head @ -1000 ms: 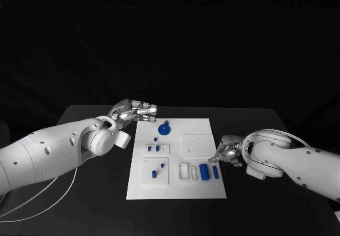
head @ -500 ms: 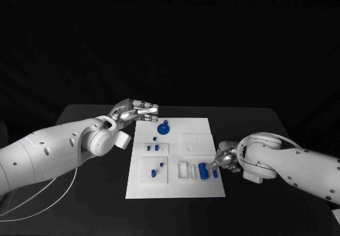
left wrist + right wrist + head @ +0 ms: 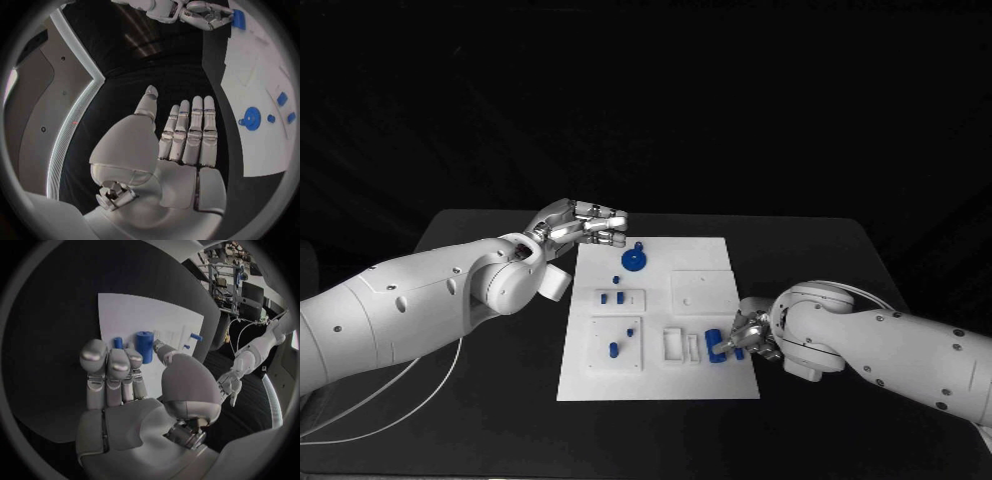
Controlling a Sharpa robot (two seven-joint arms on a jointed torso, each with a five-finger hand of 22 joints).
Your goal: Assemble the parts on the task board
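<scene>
The white task board (image 3: pixel 697 380) lies mid-table. My right hand (image 3: pixel 747 338) hovers low at the board's right edge, fingers bent and close together, holding nothing. Its thumb and fingers (image 3: pixel 110 365) stand on either side of the near end of a thick blue cylinder (image 3: pixel 144 344), which lies on the board (image 3: pixel 137 315) beside a slim blue pin (image 3: pixel 118 342). I cannot tell whether they touch. The same cylinder (image 3: pixel 715 346) lies near the board's front right. My left hand (image 3: pixel 583 222) floats off the far left corner, fingers (image 3: pixel 190 130) straight and empty, near a round blue part (image 3: pixel 633 263).
Small blue pieces (image 3: pixel 610 298) stand in a left-hand socket block, with two more (image 3: pixel 615 350) in the block nearer the front. A white square block (image 3: pixel 700 291) sits mid-right. A white cable (image 3: pixel 387 400) trails over the table's left side.
My right hand has slid toward the front and in over the board's right edge, closing on the blue cylinder. The left hand has barely shifted.
</scene>
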